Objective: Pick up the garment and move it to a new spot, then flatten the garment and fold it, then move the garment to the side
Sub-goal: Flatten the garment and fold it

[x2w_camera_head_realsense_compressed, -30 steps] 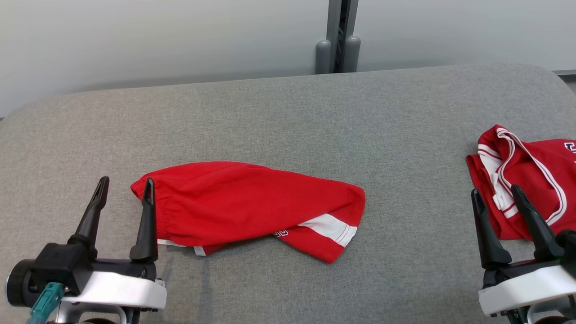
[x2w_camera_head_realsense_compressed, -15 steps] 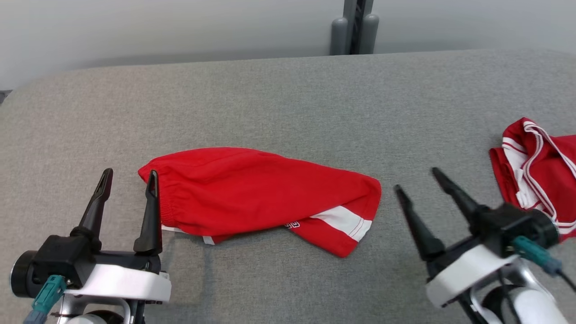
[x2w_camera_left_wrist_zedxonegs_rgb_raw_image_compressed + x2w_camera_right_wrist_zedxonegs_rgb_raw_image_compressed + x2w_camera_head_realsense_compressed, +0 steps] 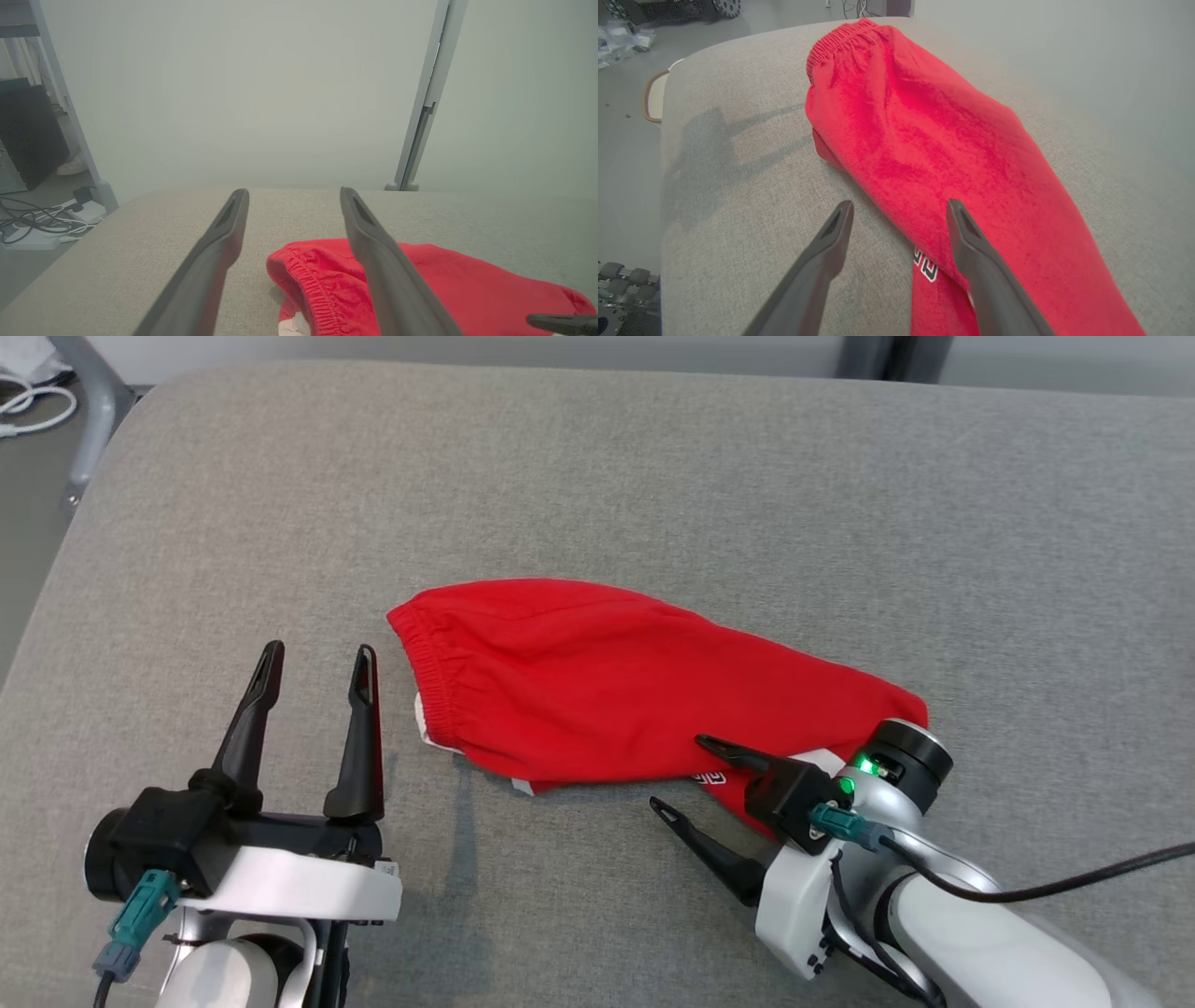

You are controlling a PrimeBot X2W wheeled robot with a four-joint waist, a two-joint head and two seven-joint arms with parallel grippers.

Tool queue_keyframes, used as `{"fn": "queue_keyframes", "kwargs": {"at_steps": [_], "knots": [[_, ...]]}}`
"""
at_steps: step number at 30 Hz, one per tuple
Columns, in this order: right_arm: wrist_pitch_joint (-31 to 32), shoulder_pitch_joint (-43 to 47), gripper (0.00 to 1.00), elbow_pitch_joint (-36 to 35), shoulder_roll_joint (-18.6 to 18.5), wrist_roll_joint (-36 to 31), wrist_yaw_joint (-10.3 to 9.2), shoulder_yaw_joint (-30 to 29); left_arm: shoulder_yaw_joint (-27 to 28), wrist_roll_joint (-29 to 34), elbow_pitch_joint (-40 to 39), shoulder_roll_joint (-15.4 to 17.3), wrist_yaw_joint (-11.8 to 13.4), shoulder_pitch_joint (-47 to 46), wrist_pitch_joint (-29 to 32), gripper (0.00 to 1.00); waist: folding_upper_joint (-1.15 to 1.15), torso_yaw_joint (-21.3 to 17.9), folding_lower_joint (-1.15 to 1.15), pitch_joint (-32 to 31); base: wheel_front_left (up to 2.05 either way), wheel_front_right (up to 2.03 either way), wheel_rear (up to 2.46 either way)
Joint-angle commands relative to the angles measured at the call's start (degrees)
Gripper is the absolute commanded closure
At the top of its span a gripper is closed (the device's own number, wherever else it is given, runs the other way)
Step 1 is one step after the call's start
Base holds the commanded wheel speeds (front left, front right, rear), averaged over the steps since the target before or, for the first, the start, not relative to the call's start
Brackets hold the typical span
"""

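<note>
A: What is the head view showing?
B: Red shorts [image 3: 607,691] are lying mid-way across a grey padded table [image 3: 653,476]. The left gripper [image 3: 319,653] is hovering just beside the waistband, jaws spread. The right gripper [image 3: 678,771], jaws also spread, is hovering at the hem end.
A: And the wrist views?
B: Left: the waistband is showing behind one finger. Right: one finger is hanging over red cloth, the other over bare table.

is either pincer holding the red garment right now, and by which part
Nothing is held. The left pincer stands open beside the red fabric garment; the right pincer stands open at its near edge.
</note>
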Motion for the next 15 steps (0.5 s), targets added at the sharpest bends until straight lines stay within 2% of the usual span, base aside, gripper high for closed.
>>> {"fn": "queue_keyframes", "kwargs": {"at_steps": [1, 4, 5, 6, 7, 8, 12, 15], "knots": [[-0.53, -2.2, 0.0, 2.15, -0.9, 0.55, -0.04, 1.65, -0.24, -0.48, 0.85, -0.28, -0.41, -1.23, -0.82, 0.0, 0.0, 2.21, 0.0, 1.94, 0.0, 0.0, 0.0], [-1.2, -5.29, 0.0, 5.52, -1.33, 0.1, -0.04, 4.51, -0.53, -0.89, 2.11, -0.88, -0.76, -1.78, -1.75, 0.0, 0.0, 2.74, 0.0, 2.52, 0.0, 0.0, 0.0], [-1.45, -5.87, 0.05, 6.53, -1.07, 0.77, -0.04, 5.06, -0.56, -0.95, 2.51, -0.92, -0.84, -1.81, -1.97, 0.0, 0.0, 2.78, 0.0, 2.64, 0.0, 0.0, 0.0], [-1.79, -6.56, 0.52, 7.51, -0.99, 1.07, -0.04, 5.57, -0.58, -0.97, 2.89, -0.97, -0.86, -1.82, -2.27, 0.0, 0.0, 2.82, 0.0, 2.7, 0.0, 0.0, 0.0], [-2.23, -7.33, 0.67, 8.18, -0.96, 1.3, -0.04, 5.88, -0.63, -1.03, 3.25, -1.03, -0.92, -1.89, -2.49, 0.0, 0.0, 2.82, 0.0, 2.73, 0.0, 0.0, 0.0], [-2.71, -7.77, 1.0, 8.65, -0.72, 2.13, -0.04, 5.95, -0.65, -1.13, 3.58, -1.11, -0.96, -2.05, -2.67, 0.0, 0.0, 2.79, 0.0, 2.79, 0.0, 0.0, 0.0], [-4.51, -9.83, 1.0, 7.79, -1.17, 4.4, -0.04, 5.1, -0.53, -1.26, 4.47, -0.94, -1.27, -2.69, -3.19, 0.0, 0.0, 2.13, 0.0, 2.94, 0.0, 0.0, 0.0], [-5.05, -10.63, 1.0, 5.48, -0.98, 7.55, -0.04, 1.97, -0.57, -1.38, 4.92, -0.76, -1.37, -2.84, -3.39, 0.0, 0.0, 1.49, 0.0, 3.06, 0.0, 0.0, 0.0]]}}
